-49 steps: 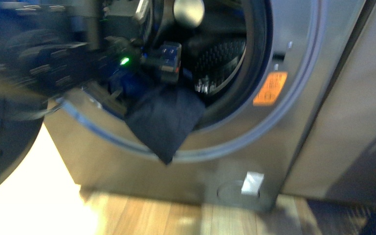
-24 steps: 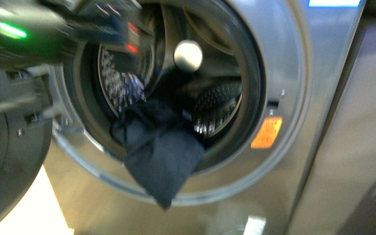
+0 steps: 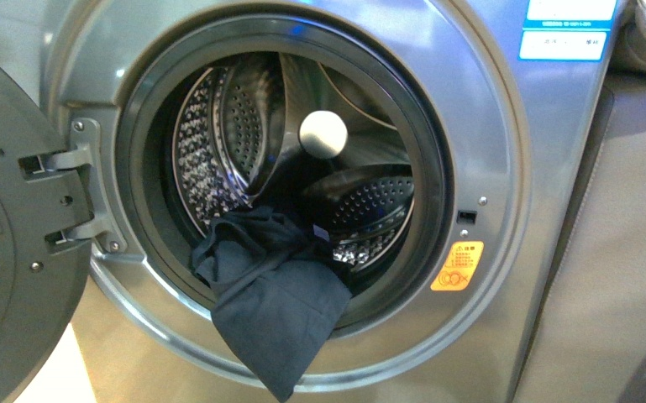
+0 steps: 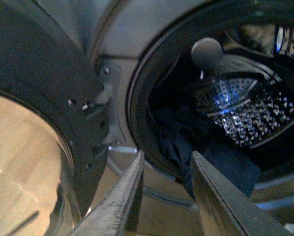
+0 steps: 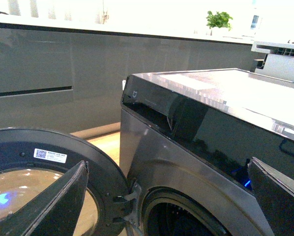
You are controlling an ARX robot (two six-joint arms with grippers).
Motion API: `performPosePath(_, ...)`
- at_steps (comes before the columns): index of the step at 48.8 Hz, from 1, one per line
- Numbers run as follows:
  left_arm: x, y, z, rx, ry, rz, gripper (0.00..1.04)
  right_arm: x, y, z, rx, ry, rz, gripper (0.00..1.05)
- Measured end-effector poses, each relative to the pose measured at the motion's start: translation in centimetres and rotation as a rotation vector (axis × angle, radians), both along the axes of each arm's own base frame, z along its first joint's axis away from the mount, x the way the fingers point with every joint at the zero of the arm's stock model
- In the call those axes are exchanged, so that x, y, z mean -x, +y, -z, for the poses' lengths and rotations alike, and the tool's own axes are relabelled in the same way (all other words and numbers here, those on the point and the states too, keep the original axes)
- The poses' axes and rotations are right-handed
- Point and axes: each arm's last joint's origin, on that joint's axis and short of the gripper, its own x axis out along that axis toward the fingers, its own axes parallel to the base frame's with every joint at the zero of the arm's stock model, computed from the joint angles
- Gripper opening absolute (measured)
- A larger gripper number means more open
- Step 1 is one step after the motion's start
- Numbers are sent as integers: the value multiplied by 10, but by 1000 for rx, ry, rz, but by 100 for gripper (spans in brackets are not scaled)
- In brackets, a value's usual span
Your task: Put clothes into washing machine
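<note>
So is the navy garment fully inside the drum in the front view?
No, the clothes drape out over the lower rim of the washing machine port, hanging outside.

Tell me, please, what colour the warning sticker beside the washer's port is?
Yellow-orange, the sticker; clearest in the front view.
</note>
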Motion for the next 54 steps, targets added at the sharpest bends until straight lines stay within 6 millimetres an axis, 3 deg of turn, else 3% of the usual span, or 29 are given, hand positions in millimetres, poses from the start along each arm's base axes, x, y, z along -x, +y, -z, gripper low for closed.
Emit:
performPosePath(7, 15, 6, 26, 2, 26, -2, 4, 0, 0, 0, 0, 0, 1, 97)
performPosePath(22, 42, 20, 53, 7, 7, -7, 4, 0, 0, 0, 0, -1, 0, 97)
performPosePath(32, 52, 20, 63, 7, 10, -4, 4, 12, -4, -1, -174, -87, 384, 97)
performPosePath(42, 61, 20, 68, 7, 2, -3, 4, 59, -36, 32, -215, -80, 444, 97)
performPosePath(54, 69, 20, 78, 7, -4, -3, 4, 96, -87, 107, -219, 22, 588, 97)
